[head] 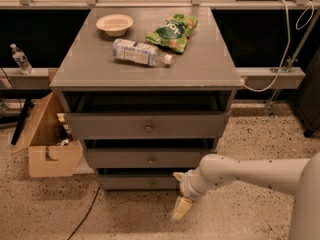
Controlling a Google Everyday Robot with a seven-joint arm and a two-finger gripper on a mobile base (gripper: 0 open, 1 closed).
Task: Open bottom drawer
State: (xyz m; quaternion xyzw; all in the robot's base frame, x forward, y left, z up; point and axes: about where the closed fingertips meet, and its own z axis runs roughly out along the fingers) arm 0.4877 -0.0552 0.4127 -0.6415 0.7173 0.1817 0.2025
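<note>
The bottom drawer (pixel 130 182) is the lowest, slimmest grey front of the cabinet, with a small round knob (pixel 153 183). It looks closed, its front set back under the middle drawer (pixel 150 159). My gripper (pixel 178 192) is low in front of the bottom drawer's right end, a little right of the knob and not touching it. It is open and empty, with one yellowish finger (pixel 180 209) pointing down toward the floor.
The top drawer (pixel 148 127) stands slightly pulled out. On the cabinet top lie a bowl (pixel 114 24), a water bottle (pixel 141 52) and a green chip bag (pixel 173 32). An open cardboard box (pixel 47 136) sits on the floor at the left. A cable (pixel 85 218) runs across the floor.
</note>
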